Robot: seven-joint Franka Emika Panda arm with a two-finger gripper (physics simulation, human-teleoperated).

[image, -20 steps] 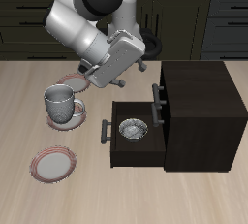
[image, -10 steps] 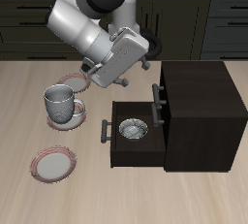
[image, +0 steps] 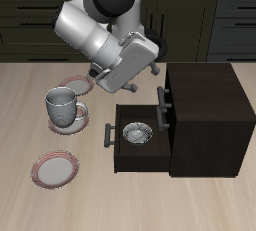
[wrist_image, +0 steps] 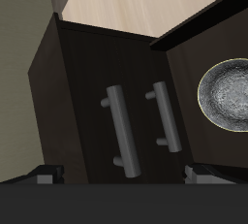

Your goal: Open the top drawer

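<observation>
Fingers: I see only the two dark fingertip ends (wrist_image: 43,176) at the frame edge of my wrist view, set wide apart with nothing between them, so I call them released.
Gripper: my gripper (image: 128,88) hangs in the air in front of the cabinet, above the pulled-out lower drawer, touching nothing.
Top drawer: the top drawer (image: 165,102) sits in the upper half of the cabinet front, at most barely out from it; in the wrist view its flat dark face (wrist_image: 97,102) lies right under my camera.
Handle: its grey metal bar handle (image: 160,108) sticks out from the drawer front, just beside my gripper; in the wrist view I see it as a bar (wrist_image: 120,126), and the fingers are not around it.
Lower drawer: the lower drawer (image: 140,153) stands pulled well out toward the tabletop's middle, its own bar handle (image: 109,136) at the leading face.
Bowl: a small silvery bowl (image: 137,133) rests inside that open drawer.
Cabinet: the dark brown wooden cabinet (image: 213,120) stands on the tabletop (image: 20,125).
Mug: a grey mug (image: 64,105) stands upright on a plate (image: 68,121), well apart from the cabinet.
Other plates: one red-rimmed plate (image: 55,169) lies nearer the front edge, another (image: 74,83) farther back, partly behind my arm.
</observation>
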